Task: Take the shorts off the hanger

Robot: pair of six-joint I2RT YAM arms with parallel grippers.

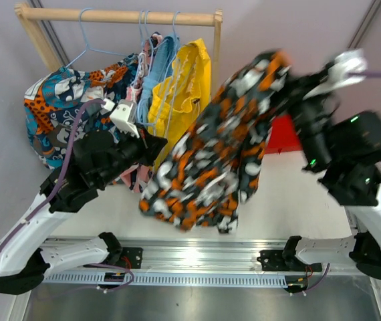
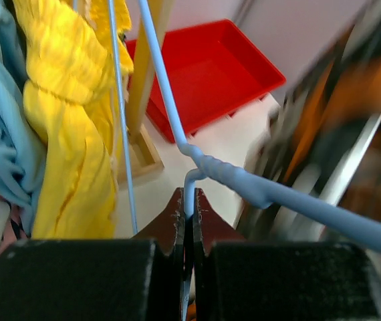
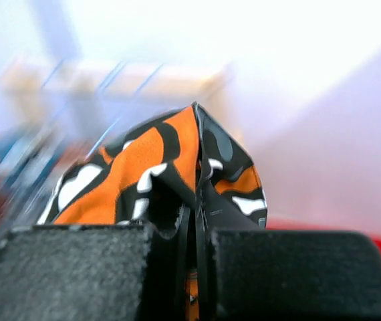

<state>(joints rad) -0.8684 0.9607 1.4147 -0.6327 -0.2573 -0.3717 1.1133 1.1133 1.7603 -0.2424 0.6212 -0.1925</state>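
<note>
My right gripper is clamped on the black-orange-white shorts, which I see hanging in the air just right of the rack. My left gripper is pinched tight on the light-blue hanger, near the yellow shorts.

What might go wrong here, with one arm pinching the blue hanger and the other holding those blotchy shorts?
1. The right fingers pinch only a small fold of the blotched shorts; it might slip out and the shorts drop.
2. If the shorts are caught on the blue hanger, a pull could twist its thin wire out of the left fingers.
3. The hanger sits close to the yellow shorts and might snag them.
</note>
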